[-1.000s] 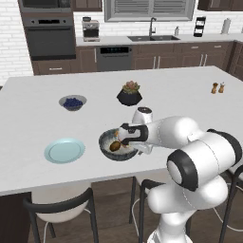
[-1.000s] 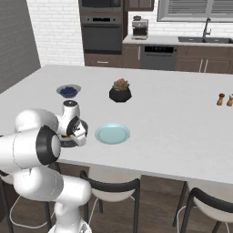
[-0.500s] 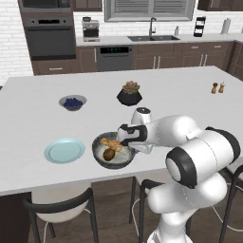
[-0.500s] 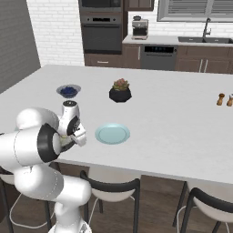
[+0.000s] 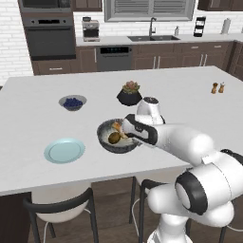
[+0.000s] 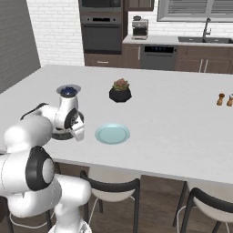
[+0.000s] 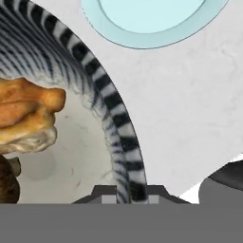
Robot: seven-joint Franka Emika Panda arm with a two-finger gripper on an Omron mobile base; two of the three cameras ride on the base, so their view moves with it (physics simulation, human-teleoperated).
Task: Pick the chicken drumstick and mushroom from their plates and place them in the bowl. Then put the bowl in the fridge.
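Note:
The bowl (image 5: 105, 138) is held just above the white island near its front edge, striped dark grey-blue outside and whitish inside. Inside it lie the golden chicken drumstick (image 5: 118, 127) and the darker mushroom (image 5: 113, 138). In the hand view the drumstick (image 7: 26, 114) sits at the left, with the mushroom (image 7: 7, 182) at the lower left edge. My gripper (image 5: 133, 132) is shut on the bowl's right rim (image 7: 124, 156), which runs down between the fingertips (image 7: 103, 193). One pale blue plate (image 5: 64, 150) lies bare to the bowl's left. The fridge is out of view.
A small bowl of blueberries (image 5: 72, 102) and a black plant pot (image 5: 129, 95) stand farther back on the island. Two shakers (image 5: 218, 88) are at the far right. Dark stools (image 5: 61, 209) are tucked under the front edge.
The jaws have stayed shut on the bowl's rim. The hand has risen at the bowl's right side.

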